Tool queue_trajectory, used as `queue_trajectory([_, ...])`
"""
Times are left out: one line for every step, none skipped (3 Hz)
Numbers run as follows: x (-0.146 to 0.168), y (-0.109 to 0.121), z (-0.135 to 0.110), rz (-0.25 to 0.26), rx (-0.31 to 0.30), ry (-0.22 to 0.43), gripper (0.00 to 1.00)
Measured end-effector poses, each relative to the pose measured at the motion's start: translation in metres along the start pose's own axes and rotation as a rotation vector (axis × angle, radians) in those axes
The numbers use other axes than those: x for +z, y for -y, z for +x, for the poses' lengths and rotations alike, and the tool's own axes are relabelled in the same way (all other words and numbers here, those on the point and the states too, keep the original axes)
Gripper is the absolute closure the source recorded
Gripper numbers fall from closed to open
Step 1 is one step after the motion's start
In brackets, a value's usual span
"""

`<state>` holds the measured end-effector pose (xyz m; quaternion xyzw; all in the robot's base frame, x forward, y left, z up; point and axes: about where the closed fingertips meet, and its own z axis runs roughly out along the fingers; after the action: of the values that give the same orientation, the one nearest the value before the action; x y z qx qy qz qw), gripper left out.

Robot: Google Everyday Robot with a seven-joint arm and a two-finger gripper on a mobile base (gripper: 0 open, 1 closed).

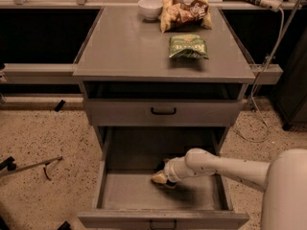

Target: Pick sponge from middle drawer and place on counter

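Observation:
The middle drawer (110,186) is pulled out wide, with a plain grey floor. My white arm reaches into it from the right. My gripper (164,175) is low inside the drawer, near the middle of the floor, closing on the sponge (158,179). The gripper's yellow finger shows, and it casts a small shadow on the floor. The sponge is mostly hidden. The counter (129,47) is the flat grey top of the cabinet above.
On the counter lie a green snack bag (188,46), a brown and yellow chip bag (184,12) and a white bowl (150,7). A shallower closed drawer with a black loop handle (163,111) sits above the open one. A cable (261,80) hangs at the right.

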<state>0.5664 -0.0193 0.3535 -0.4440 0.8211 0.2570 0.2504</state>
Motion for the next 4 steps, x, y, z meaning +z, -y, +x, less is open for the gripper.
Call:
queue_trajectory([-0.004,-0.001,-0.004,0.000,0.000,0.000,0.89])
queue_trajectory([-0.032,-0.011,-0.023,0.049,0.010,0.024,1.00])
queue_trajectory([-0.075,-0.028,-0.049,0.109,0.036,0.029,1.00])
queue_trajectory([-0.124,-0.029,-0.096,0.160,0.013,0.080,1.00])
